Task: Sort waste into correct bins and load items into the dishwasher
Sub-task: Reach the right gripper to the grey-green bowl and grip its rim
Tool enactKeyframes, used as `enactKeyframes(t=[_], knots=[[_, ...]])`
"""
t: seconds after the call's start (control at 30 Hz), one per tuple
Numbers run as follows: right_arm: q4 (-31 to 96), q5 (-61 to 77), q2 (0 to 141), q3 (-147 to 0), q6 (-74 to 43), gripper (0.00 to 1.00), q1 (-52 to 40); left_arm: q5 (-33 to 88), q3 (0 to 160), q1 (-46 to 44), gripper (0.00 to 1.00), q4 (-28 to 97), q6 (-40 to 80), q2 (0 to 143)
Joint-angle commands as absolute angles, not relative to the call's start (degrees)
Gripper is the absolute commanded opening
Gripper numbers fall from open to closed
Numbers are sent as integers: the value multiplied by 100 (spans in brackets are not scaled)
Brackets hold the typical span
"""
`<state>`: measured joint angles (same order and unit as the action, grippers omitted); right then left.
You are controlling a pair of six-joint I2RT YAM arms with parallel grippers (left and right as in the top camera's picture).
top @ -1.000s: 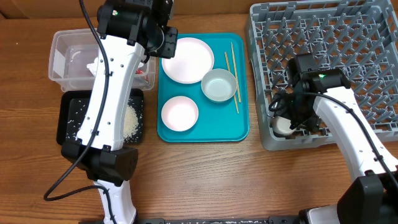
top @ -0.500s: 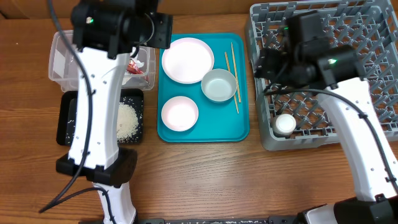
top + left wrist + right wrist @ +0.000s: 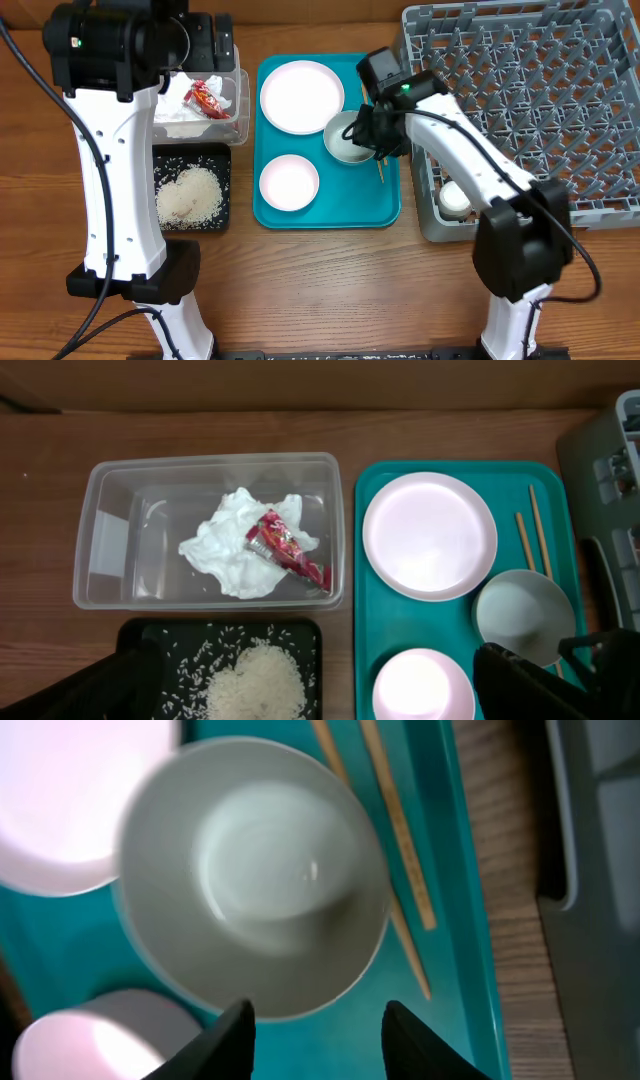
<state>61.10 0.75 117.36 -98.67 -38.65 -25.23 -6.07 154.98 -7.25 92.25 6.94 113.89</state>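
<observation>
The right gripper [image 3: 318, 1025] hangs over the pale round ceramic bowl [image 3: 260, 880], fingers apart and holding nothing. The bowl sits on the rack side of the flat teal plastic serving tray [image 3: 330, 208], at the middle of the table. It appears to touch the rim of the large round white plate [image 3: 300, 95] on the far side. The two thin wooden chopsticks [image 3: 395, 830] lie just beside it on the rack side.

The crowding is the main risk. A finger dropping outside the rim on that side could land on the chopsticks and flick them off the tray. A grip on the smooth, thin rim may slip, so the bowl tilts or drops onto the small round white bowl [image 3: 288, 182] near it. Lifted too low, the bowl could clip the wall of the large square grey plastic dish rack [image 3: 530, 60] at the far right corner, or hit the small white cup [image 3: 455, 198] already inside.

The left gripper [image 3: 315, 670] is spread and empty, up by the far left corner. Below it, the crinkled red snack wrapper [image 3: 290, 550] and crumpled white paper napkin [image 3: 225, 550] lie in the clear rectangular plastic tub [image 3: 110, 490]. The loose white rice grains [image 3: 262, 678] lie in the shallow black rectangular tray [image 3: 135, 635]
</observation>
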Motion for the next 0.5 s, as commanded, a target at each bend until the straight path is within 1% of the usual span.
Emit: enactKeyframes(t=[0.0,0.1,0.3,0.47], knots=[[6049,-38,11963,-9859,-4209,41,-2530,-655,15482,-749,100,9233,687,11314],[6003,-47,12090,-9856,-4206,38,-2530,-657,15482,-749,100,9233,687,11314],[5979,-54,12370,-9856,-4209,36,-2530,-655,15482,-751,100,9233,687,11314],[5959,-60,12444,-9856,-4206,27,-2528,-657,15482,-751,100,9233,687,11314]])
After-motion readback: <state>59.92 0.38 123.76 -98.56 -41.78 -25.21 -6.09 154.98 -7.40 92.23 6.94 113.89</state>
